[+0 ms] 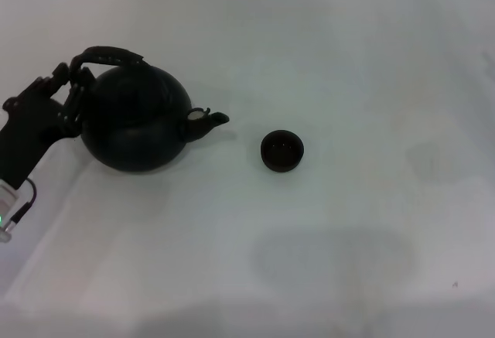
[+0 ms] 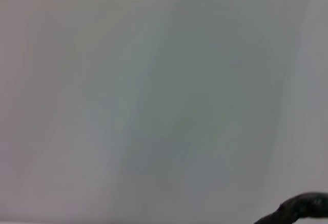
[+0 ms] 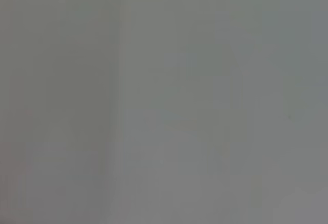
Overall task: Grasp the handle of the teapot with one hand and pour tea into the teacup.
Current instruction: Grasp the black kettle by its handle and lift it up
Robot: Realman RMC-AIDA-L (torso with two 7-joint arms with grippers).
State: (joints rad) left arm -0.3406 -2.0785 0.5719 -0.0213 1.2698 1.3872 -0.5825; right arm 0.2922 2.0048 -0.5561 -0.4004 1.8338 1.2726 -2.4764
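Note:
The large dark teapot (image 1: 139, 125) stands upright on the white table at the left in the head view. Its short spout (image 1: 210, 121) points right toward the teacup (image 1: 282, 151), a small dark bowl-like cup standing a short gap away. The ribbed arched handle (image 1: 108, 54) rises over the teapot's top. My left gripper (image 1: 68, 90) is at the teapot's left side, right against the handle's left end. The left wrist view shows only a dark curved edge (image 2: 302, 207) at one corner. My right gripper is out of view.
The white table (image 1: 348, 261) spreads around the teapot and cup. The right wrist view shows only a plain grey surface (image 3: 164, 101).

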